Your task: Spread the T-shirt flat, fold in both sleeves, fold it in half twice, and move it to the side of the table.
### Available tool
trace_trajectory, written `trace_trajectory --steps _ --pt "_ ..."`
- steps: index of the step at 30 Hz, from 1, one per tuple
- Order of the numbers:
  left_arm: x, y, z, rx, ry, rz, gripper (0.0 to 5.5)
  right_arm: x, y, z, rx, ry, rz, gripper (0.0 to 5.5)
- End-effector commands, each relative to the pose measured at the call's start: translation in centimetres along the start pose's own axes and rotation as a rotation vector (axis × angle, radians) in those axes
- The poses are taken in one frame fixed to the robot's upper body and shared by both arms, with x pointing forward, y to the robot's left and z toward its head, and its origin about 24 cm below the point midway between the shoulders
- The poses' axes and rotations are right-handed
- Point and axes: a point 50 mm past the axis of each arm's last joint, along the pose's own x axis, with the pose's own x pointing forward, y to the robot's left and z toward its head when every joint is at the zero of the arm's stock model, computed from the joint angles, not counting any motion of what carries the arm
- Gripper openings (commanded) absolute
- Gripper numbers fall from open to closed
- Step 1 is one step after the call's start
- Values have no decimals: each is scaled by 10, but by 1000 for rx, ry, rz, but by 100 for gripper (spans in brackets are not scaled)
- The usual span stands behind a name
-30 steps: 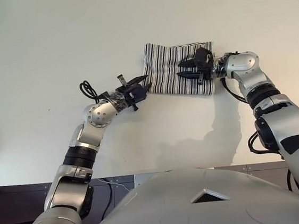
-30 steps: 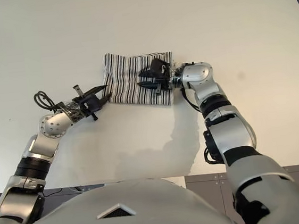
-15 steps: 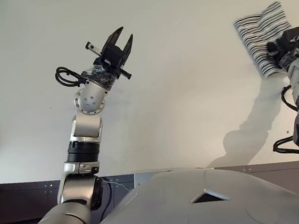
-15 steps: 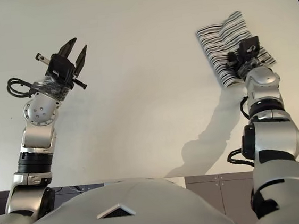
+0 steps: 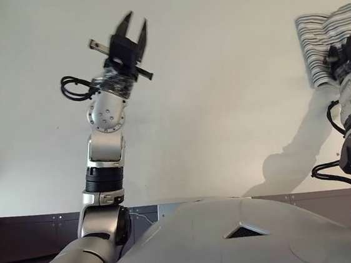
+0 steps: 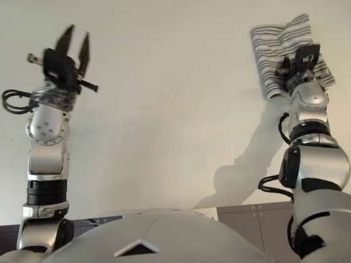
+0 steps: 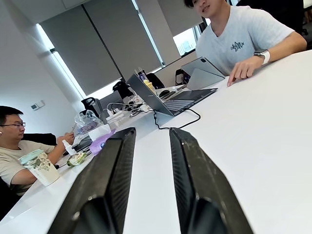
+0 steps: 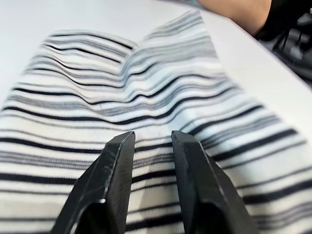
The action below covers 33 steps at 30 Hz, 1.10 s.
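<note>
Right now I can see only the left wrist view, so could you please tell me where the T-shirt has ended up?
Observer: The folded T-shirt lies near the right edge of the table, far from your left gripper.
Operator: Thank you. Is the right arm anywhere near it?
Observer: Yes, the right gripper sits directly over the striped cloth, its fingers parted.
Operator: And is the cloth lying flat?
Observer: Not quite. The right wrist view shows it rippled just beyond the gripper.
</note>
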Motion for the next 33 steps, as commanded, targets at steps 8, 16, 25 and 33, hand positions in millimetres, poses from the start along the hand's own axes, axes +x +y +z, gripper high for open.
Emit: trace_trajectory --steps 8,16,25,33 --pt "-34 -45 -37 -324 280 282 127 -62 147 30 165 -318 251 137" --pt "-34 -64 -54 -361 342 328 127 -62 155 18 149 -229 259 137" --pt "-17 -65 -58 -342 324 308 127 -49 163 25 123 -261 283 137" --pt "-7 -65 -60 -348 308 298 127 -34 162 32 146 -269 275 137"
